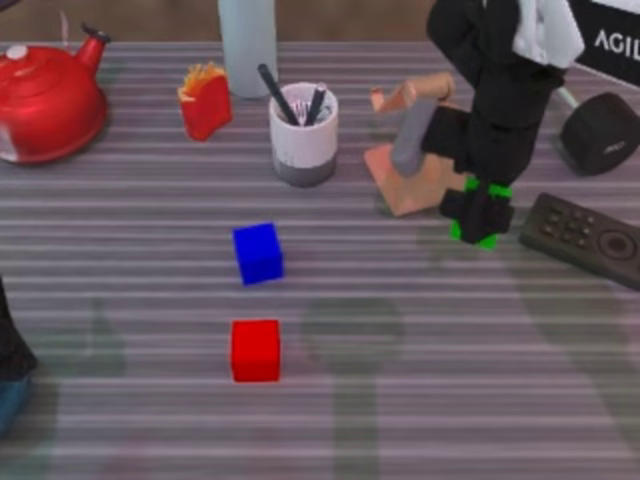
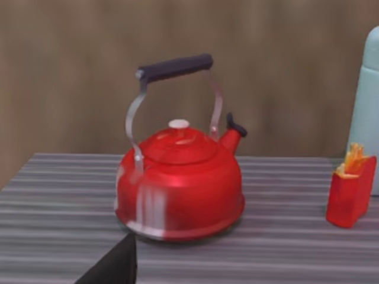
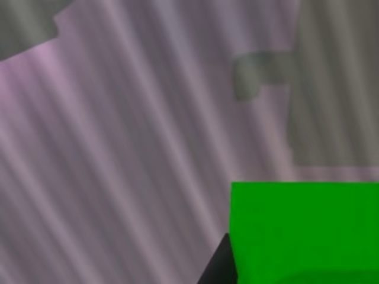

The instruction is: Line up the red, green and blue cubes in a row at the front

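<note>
The red cube point(image 1: 255, 350) sits near the table's front, left of centre, and the blue cube point(image 1: 258, 252) lies just behind it, apart from it. At the right, my right gripper point(image 1: 478, 212) points down and is shut on the green cube point(image 1: 488, 240), of which only the corners show around the black fingers. In the right wrist view the green cube point(image 3: 302, 231) fills the corner beside a dark finger point(image 3: 220, 267), with the striped table farther below. My left arm point(image 1: 12, 360) stays parked at the table's left edge.
Along the back stand a red kettle point(image 1: 45, 100), a fries box point(image 1: 205, 100), a pale bottle point(image 1: 247, 40) and a pen cup point(image 1: 303, 135). A wooden stand point(image 1: 405, 160) is just behind the right gripper. A remote point(image 1: 585, 238) and a black weight point(image 1: 600, 132) lie at the right.
</note>
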Tool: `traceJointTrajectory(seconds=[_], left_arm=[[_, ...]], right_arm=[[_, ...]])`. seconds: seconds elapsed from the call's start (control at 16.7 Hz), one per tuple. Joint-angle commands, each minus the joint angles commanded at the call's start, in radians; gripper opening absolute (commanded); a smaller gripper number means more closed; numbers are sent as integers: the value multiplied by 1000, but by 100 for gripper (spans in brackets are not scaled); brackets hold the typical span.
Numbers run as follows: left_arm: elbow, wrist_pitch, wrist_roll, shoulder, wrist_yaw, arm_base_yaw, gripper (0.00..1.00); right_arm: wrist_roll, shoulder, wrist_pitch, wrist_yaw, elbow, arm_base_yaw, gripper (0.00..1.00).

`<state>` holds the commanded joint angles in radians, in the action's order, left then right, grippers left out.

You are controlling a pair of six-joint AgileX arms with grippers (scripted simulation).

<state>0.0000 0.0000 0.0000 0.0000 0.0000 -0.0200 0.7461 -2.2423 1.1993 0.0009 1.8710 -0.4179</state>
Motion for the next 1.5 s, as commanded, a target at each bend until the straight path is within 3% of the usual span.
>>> traceJointTrajectory(seconds=[0.24,0.78,1.14,1.5], left_arm=[[0,0,0,0,0,0,100],[0,0,0,0,0,0,100],[0,0,0,0,0,0,100],[0,0,0,0,0,0,100]], right_arm=[[1,10,6,-1,-2,-67,0],[-6,69,37,-3,-27,-401,0],[-8,64,20,-3,-40,-406,0],[-9,21,-184,-3,-194,-410,0]])
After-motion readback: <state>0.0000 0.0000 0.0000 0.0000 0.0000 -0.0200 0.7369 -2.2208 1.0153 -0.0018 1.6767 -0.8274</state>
